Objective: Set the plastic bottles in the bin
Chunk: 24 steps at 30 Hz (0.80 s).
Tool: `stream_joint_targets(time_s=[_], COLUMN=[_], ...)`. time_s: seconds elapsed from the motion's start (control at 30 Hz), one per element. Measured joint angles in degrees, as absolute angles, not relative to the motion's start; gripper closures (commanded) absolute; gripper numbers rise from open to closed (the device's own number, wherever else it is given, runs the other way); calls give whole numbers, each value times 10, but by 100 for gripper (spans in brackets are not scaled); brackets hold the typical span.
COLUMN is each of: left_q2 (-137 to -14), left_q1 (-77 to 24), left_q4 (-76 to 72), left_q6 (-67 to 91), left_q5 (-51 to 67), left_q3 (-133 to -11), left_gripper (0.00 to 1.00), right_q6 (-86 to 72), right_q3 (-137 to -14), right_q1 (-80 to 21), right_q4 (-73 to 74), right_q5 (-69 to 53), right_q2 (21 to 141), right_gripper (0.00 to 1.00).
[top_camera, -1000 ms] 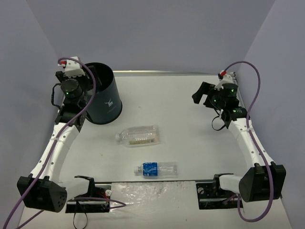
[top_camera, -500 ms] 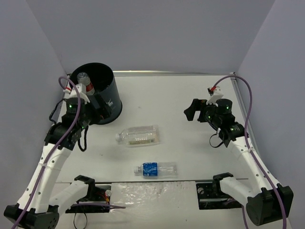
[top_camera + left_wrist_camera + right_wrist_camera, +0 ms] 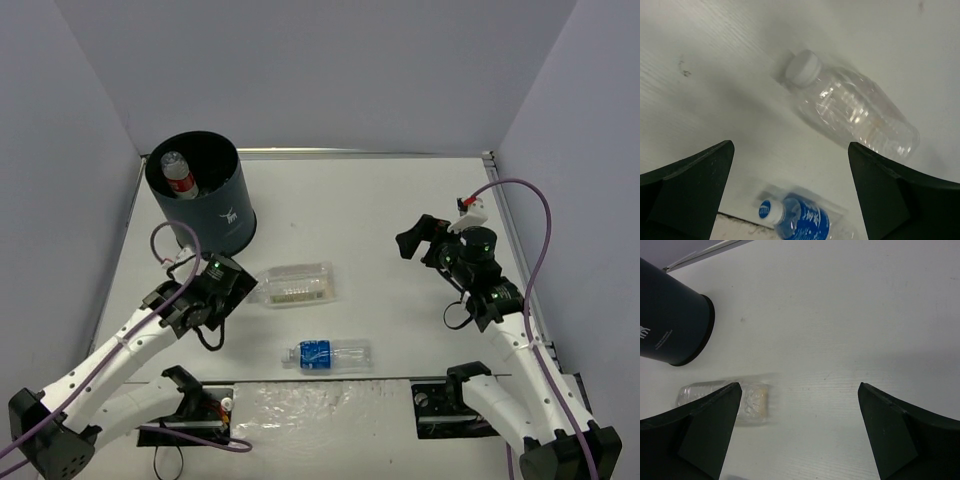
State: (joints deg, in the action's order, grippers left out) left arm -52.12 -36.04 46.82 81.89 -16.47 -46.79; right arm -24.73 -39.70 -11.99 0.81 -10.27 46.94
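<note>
Left wrist view's lower edge crops the blue-label bottle (image 3: 801, 220).

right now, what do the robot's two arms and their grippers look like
Both the left arm and the right arm have white tubular links joined by black motor housings, each with a small green light near the wrist. A purple cable loops along each arm. The left gripper and right gripper are black, with broad, matte, wedge-shaped fingers.
</note>
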Motion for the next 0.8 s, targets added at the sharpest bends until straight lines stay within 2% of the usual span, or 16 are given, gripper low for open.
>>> stream_joint_targets(time_s=[0.17, 0.3, 0.57, 0.8], left_q2=[-500, -524, -683, -737], left_q1=[-361, -361, -362, -363], left_q4=[478, 476, 434, 396], left_q6=[1005, 1081, 1124, 1132], left_q5=[-235, -263, -265, -273], left_q3=[-402, -402, -436, -456], left_gripper=[3, 3, 3, 3], right_q6=[-246, -245, -244, -239], right_q3=[-397, -397, -397, -397], right_q1=[-120, -120, -120, -120], right_q4=[9, 9, 11, 11], right_q5=[-103, -103, -101, -98], right_q2=[470, 487, 522, 519], right_gripper=[0, 0, 0, 0])
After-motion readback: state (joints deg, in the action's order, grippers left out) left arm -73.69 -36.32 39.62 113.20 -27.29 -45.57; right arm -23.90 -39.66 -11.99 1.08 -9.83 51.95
